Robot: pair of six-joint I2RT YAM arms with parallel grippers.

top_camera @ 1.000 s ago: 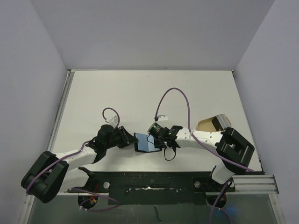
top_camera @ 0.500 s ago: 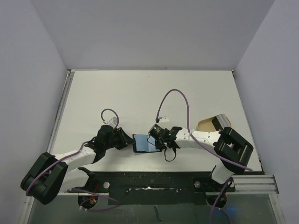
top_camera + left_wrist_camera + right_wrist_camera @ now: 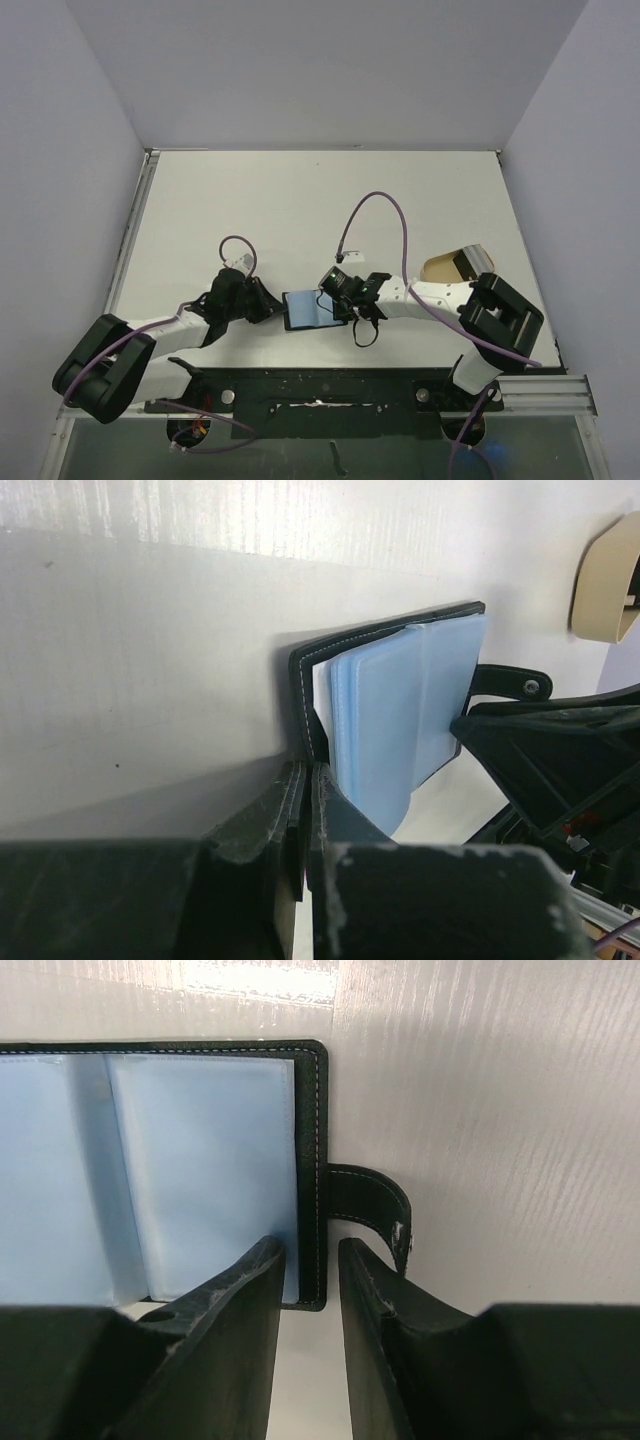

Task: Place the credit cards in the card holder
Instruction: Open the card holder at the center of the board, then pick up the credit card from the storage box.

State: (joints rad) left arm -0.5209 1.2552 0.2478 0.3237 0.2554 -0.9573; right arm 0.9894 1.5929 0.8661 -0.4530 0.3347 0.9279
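The card holder (image 3: 312, 309) lies open on the table between my two grippers, black cover (image 3: 300, 680) outside and pale blue leaves (image 3: 400, 710) fanned inside. I cannot tell whether those leaves are credit cards or sleeves. My left gripper (image 3: 307, 768) is shut, its tips at the middle of the cover's left edge; in the top view the left gripper (image 3: 272, 306) sits just left of the holder. My right gripper (image 3: 310, 1245) stands narrowly open astride the cover's right edge, one finger over the blue inside (image 3: 200, 1160) and the other beside the snap tab (image 3: 375, 1210).
A tan shallow tray (image 3: 440, 266) with something dark in it sits at the right, behind the right arm (image 3: 500, 310). Purple cables (image 3: 380, 200) loop above both wrists. The metal rail (image 3: 330, 395) runs along the near table edge.
My left gripper's jaws have closed together and its arm has drawn slightly back to the left. The card holder has shifted a little left. The right gripper has barely moved.
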